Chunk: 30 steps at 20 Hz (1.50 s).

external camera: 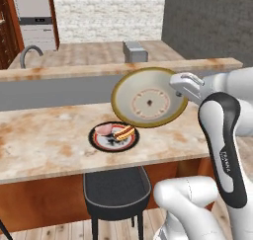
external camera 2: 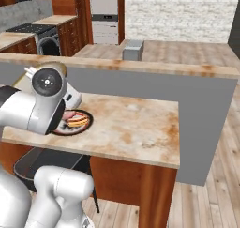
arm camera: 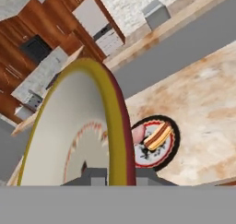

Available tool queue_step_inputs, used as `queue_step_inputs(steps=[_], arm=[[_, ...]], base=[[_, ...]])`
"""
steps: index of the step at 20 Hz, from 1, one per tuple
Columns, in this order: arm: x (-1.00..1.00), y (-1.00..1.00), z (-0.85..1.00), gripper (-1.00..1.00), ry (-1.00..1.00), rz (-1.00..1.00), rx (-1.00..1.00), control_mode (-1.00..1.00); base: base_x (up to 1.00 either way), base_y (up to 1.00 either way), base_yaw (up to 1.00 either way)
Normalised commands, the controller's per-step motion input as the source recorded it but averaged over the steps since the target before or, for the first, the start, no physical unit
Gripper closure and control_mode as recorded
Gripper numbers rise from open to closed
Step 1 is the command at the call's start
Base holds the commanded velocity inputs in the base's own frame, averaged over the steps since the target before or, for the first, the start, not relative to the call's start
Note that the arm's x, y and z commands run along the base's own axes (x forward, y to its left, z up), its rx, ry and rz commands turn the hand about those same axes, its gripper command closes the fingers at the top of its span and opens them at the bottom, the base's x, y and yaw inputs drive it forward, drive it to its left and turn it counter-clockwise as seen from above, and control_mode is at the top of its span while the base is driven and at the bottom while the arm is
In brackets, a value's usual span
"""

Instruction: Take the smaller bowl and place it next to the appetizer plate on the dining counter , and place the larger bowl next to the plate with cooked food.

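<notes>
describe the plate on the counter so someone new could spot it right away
Find the long beige stone dining counter with rust marbling and a dark stool tucked under it. On its top, just below the tilted larger bowl held in the pincer, lies the plate. It is round, white in the middle with a red ring and a black rim, carrying a hot dog.

White brick wall at far end, dark grey wall to right. Reddish wood cabinets far left, built-in oven between them, stove nearby. Curved faucet on far worktop. Dark stool near, on pale plank floor. Even, flat light.
</notes>
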Motion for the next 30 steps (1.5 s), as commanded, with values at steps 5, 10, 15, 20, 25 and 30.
queue_step_inputs(steps=[5,10,15,20,25,30], arm=[[0.06,-0.65,-0.51,1.00,0.05,-0.10,0.18,-1.00],[0.10,-0.98,-0.22,1.00,0.26,-0.05,0.35,-1.00],[0.12,-0.77,-0.18,1.00,0.33,-0.01,0.29,-1.00],[0.24,-0.24,-0.27,1.00,0.24,0.00,0.05,-1.00],[0.32,0.07,-0.31,1.00,0.07,-0.04,-0.03,-1.00],[0.30,0.15,-0.32,1.00,-0.08,-0.07,-0.14,-1.00]], base=[[0.00,0.00,0.00],[0.00,0.00,0.00],[0.00,0.00,0.00],[0.00,0.00,0.00],[0.00,0.00,0.00],[0.00,0.00,0.00]])
